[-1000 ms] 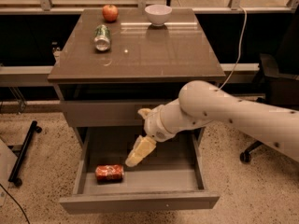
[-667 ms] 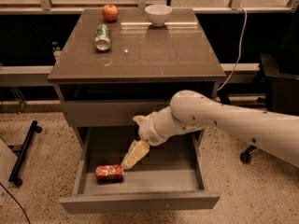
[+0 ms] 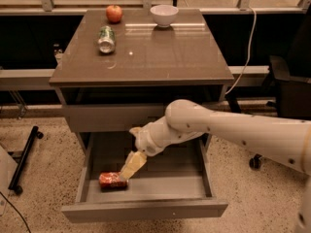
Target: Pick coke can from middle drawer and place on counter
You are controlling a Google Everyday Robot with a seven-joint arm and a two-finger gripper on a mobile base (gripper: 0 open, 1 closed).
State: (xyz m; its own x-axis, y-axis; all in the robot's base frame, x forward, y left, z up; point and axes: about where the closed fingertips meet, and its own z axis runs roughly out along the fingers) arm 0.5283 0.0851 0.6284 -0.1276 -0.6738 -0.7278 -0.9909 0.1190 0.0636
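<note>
**In the open middle drawer (image 3: 170, 178), the gripper (image 3: 125, 173) meets the coke can (image 3: 111, 180)**

On top, the glossy counter (image 3: 160, 57) spans the cabinet. The white arm (image 3: 233, 130) reaches in from the right, below the counter's edge and over the pulled-out drawer. At the counter's far edge stands a white bowl (image 3: 164, 15). A green-and-silver can (image 3: 106, 39) lies on its side to its left, with a red apple (image 3: 114, 13) just behind. The coke can lies on its side at the drawer's front left. The yellowish gripper slants down-left, its tip at the can's right end. It is open
</note>
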